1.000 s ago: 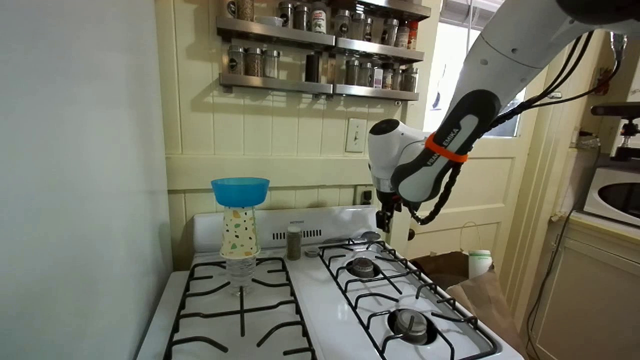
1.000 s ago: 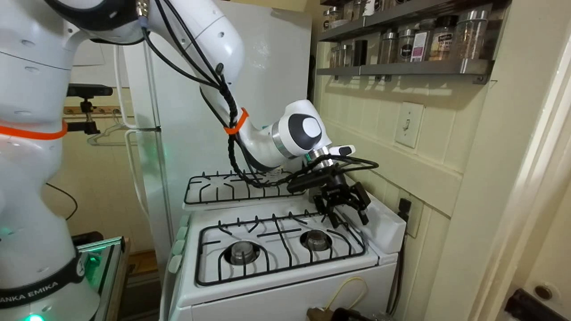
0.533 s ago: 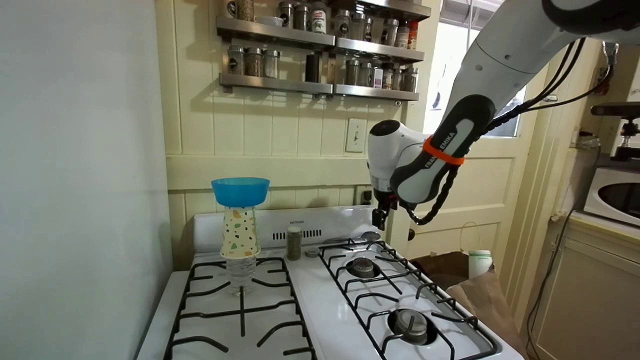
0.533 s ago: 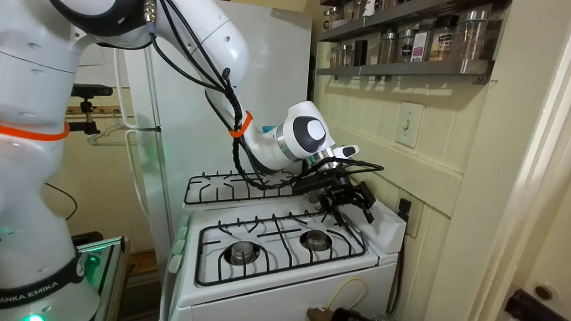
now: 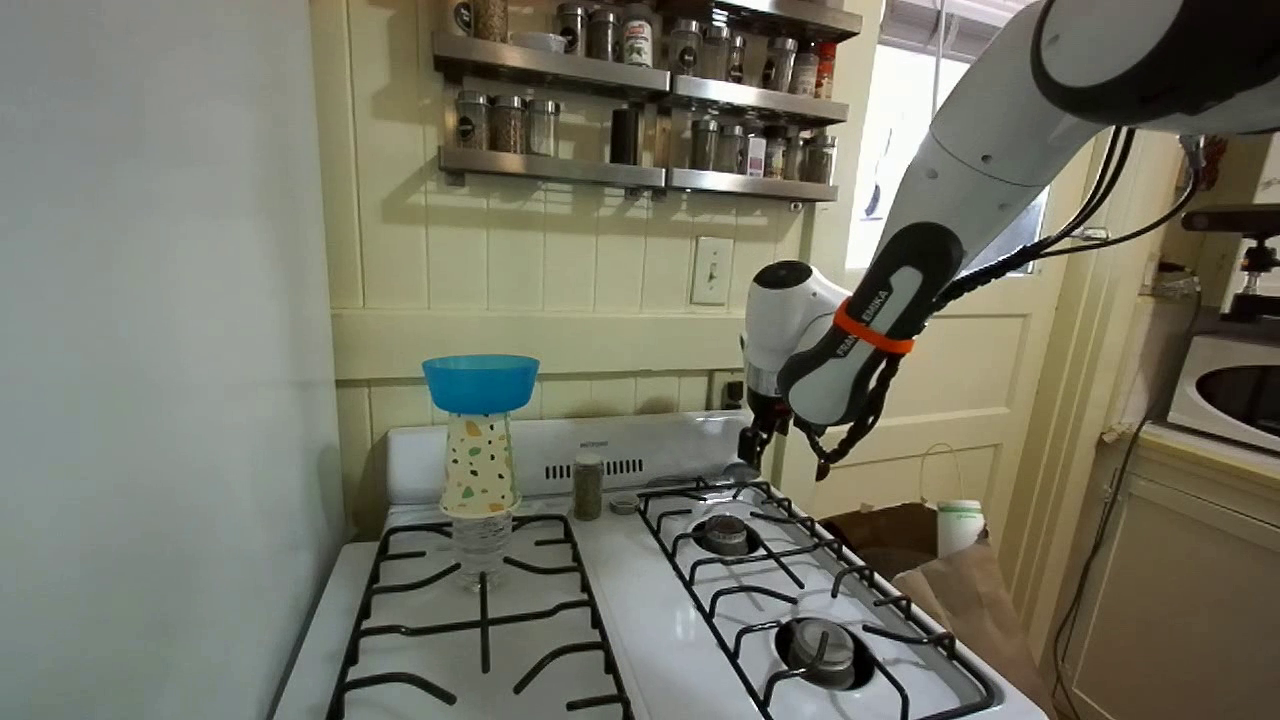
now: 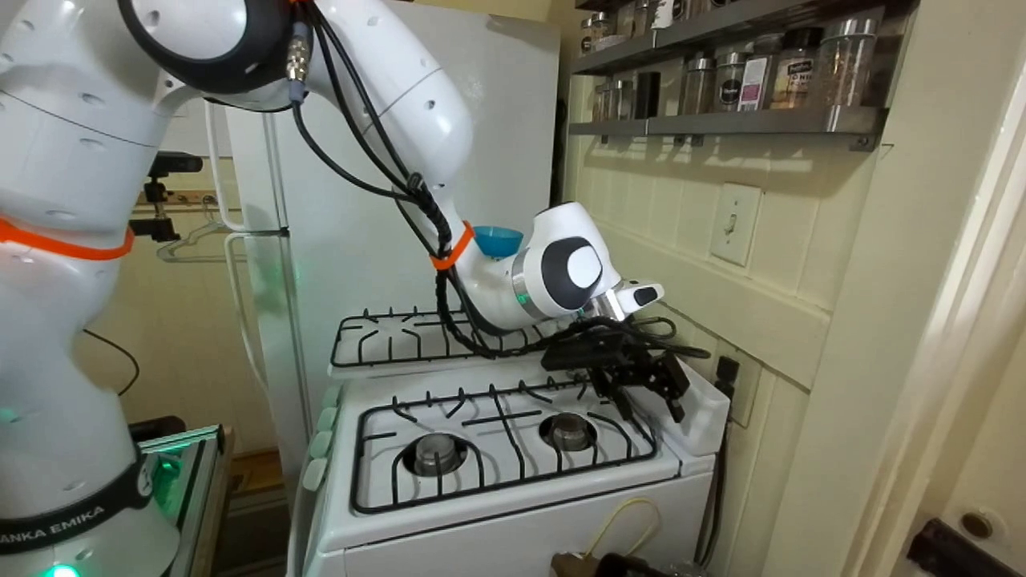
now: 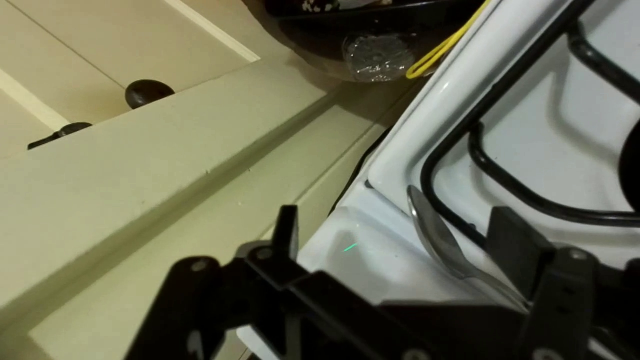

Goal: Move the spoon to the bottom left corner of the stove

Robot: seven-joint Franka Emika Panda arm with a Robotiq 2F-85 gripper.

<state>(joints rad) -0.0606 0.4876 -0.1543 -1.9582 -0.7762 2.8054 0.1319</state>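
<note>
Stove (image 5: 640, 590), arm (image 5: 912, 262) bent dwn, spread claw (image 7: 395, 224) nr spoon (image 7: 452, 256)

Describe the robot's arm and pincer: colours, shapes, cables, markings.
The arm is smooth and rounded, white with black sections. Orange bands circle it, and pale EMIKA lettering marks it. Black cables run along the outside, partly bundled together. The pincer is black, with two jointed fingers ending in flat, dark pads.

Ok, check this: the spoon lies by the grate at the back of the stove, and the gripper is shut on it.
Not shut: the wrist view shows the gripper open, jaws apart. The spoon does lie by the grate at the back of the stove.
</note>
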